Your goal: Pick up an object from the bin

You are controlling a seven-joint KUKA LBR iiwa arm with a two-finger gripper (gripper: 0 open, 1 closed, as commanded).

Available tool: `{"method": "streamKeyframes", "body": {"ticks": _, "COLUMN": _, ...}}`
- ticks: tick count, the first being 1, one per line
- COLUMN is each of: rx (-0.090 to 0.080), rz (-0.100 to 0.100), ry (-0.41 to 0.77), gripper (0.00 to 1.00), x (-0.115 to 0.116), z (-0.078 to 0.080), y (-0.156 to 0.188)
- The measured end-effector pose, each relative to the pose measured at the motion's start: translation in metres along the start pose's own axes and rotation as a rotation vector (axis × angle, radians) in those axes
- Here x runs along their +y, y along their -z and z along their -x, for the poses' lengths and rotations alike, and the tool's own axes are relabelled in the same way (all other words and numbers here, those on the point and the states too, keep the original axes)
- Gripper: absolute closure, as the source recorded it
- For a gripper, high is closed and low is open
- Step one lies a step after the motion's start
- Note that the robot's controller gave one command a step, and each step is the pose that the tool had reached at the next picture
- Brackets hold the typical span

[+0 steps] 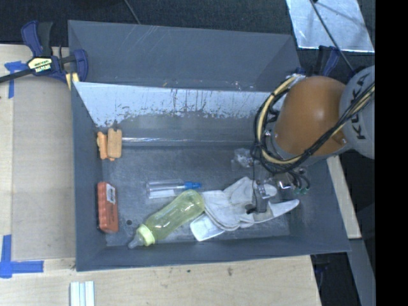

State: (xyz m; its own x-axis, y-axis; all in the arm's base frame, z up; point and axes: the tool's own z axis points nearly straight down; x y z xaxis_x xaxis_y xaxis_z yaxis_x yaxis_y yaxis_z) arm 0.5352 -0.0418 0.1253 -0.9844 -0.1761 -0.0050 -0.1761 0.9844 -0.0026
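My tool (258, 204) sits low at the front right of the bin (191, 116), down on a crumpled white cloth (229, 203). I cannot tell if it is clenched or released. A yellow-green bottle (172, 217) lies just left of the cloth, touching it. I see a clear tube (171, 187) with a blue end behind the bottle, and 1 red bar (107, 206) and 2 orange bits (109, 145) by the left wall

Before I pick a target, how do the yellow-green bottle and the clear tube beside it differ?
The bottle is thick and yellow-green; the tube is thin and clear with a blue end. The bottle lies slanted, cap toward the lower left; the tube lies nearly level. Both lie flat on the bin floor.
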Motion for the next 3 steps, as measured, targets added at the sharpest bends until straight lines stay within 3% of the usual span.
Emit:
{"method": "streamKeyframes", "body": {"ticks": 1, "rx": 0.002, "rz": 0.003, "ry": 0.212, "gripper": 0.00, "x": 0.000, "z": -0.001, "y": -0.039}}
{"method": "streamKeyframes", "body": {"ticks": 2, "rx": 0.002, "rz": 0.001, "ry": 0.131, "gripper": 1.00, "x": 0.001, "z": 0.010, "y": -0.053}}
{"method": "streamKeyframes", "body": {"ticks": 3, "rx": 0.002, "rz": 0.001, "ry": 0.131, "gripper": 1.00, "x": 0.001, "z": 0.010, "y": -0.053}}
